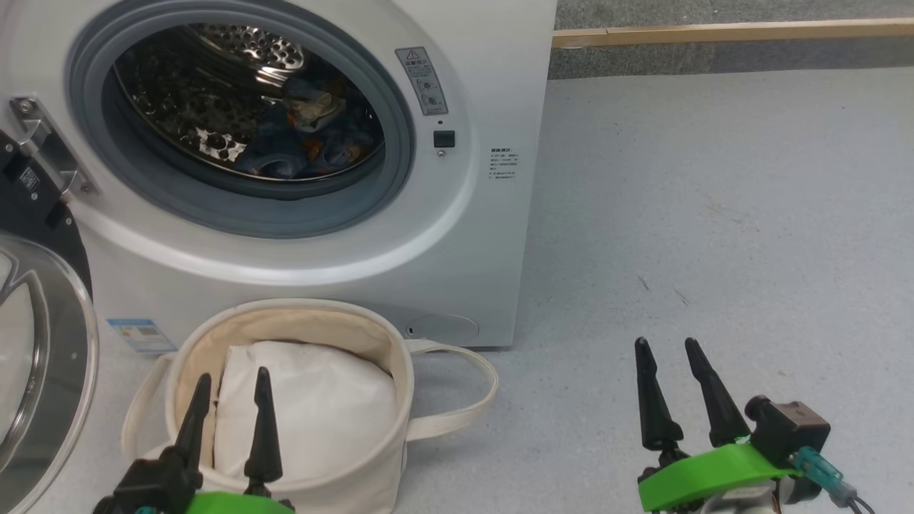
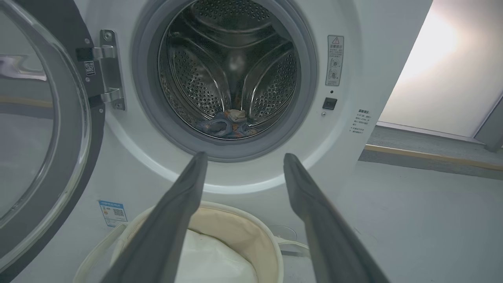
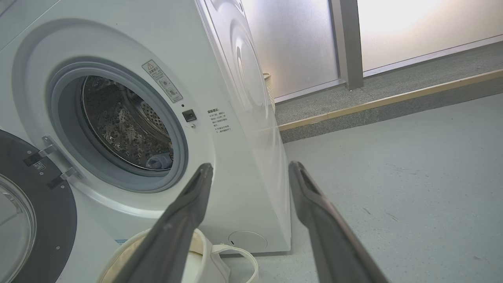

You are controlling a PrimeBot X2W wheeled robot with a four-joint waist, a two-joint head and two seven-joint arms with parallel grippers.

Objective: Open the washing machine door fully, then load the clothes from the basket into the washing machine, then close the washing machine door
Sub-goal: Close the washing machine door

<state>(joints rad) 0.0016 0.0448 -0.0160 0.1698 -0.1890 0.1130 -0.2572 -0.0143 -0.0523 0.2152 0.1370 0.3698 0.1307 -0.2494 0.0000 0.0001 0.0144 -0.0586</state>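
Clothes loaded, washing machine door [image 1: 39, 343] open and next to be handled.
Door stands swung out at the left on its hinge. It is rigid and probably weighty, with a glossy, slippery rim, so push the rim's free edge, not the glass bowl. Bear-print clothes [image 1: 307, 139] lie low in the drum. The near basket [image 1: 285, 318] seems to hold only the white liner. Left gripper [image 1: 234, 375] hovers over the basket, right gripper [image 1: 666, 343] over bare floor at right. Both have fingers spread wide and empty, aimed forward.
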